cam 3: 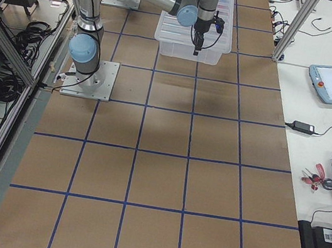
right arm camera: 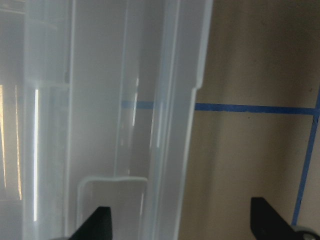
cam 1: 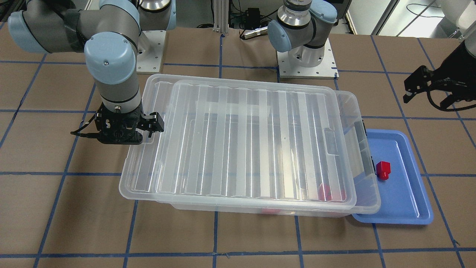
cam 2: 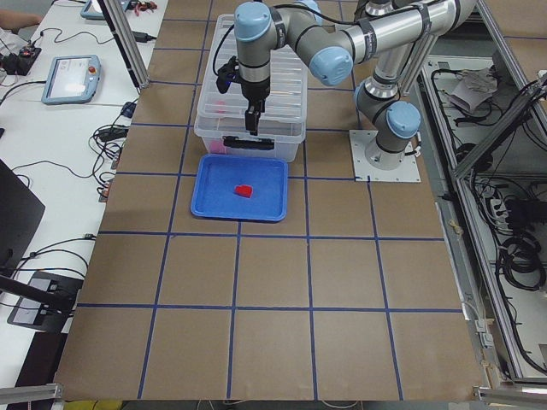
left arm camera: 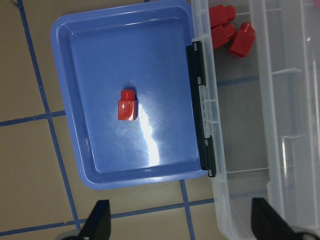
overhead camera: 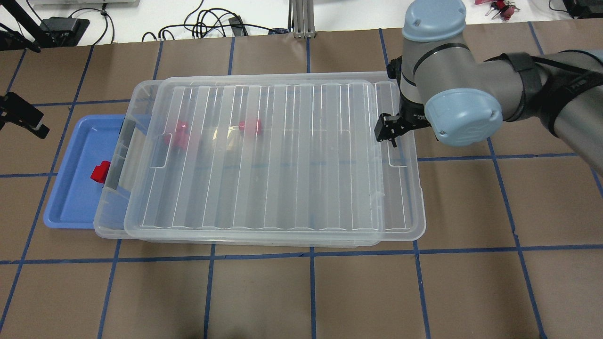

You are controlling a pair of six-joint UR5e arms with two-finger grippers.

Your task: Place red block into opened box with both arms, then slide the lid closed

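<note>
At the box's (cam 1: 130, 175) end away from the blue tray (cam 1: 405, 193), the right claw (right arm camera: 184, 222) hangs with its fingers (right arm camera: 97, 225) spread wide and nothing clamped between them. Its wrist view shows the clear rim and a handle recess passing between the two tips. One finger sits just beside the end edge of the lid (cam 1: 253, 141), but I cannot tell whether it touches.

The left claw (left arm camera: 184, 222) is also wide apart and empty. It hovers over the surface (cam 1: 238, 242) near the tray, well apart from the box.

The lid lies flat over most of the box. A strip at the dark latch (left arm camera: 200, 125) end is uncovered. A red block (left arm camera: 127, 105) lies alone near the middle of the tray, stub pointing away from the claw tips. Three more red blocks (left arm camera: 235, 35) sit together inside the box, in the corner by the latch.

In the wrist view the topmost of those three is just inside the picture's edge. Seen through the ribbed lid in the two fixed table views, they are only pink-red smears. At the right claw's end, the stacked clear plastic makes it hard to tell where the lid stops and the box rim begins. In the overhead view the right arm's blue elbow cap covers most of that claw, and the left claw is clipped by the picture's edge. In both side views the claws are too small to judge.
</note>
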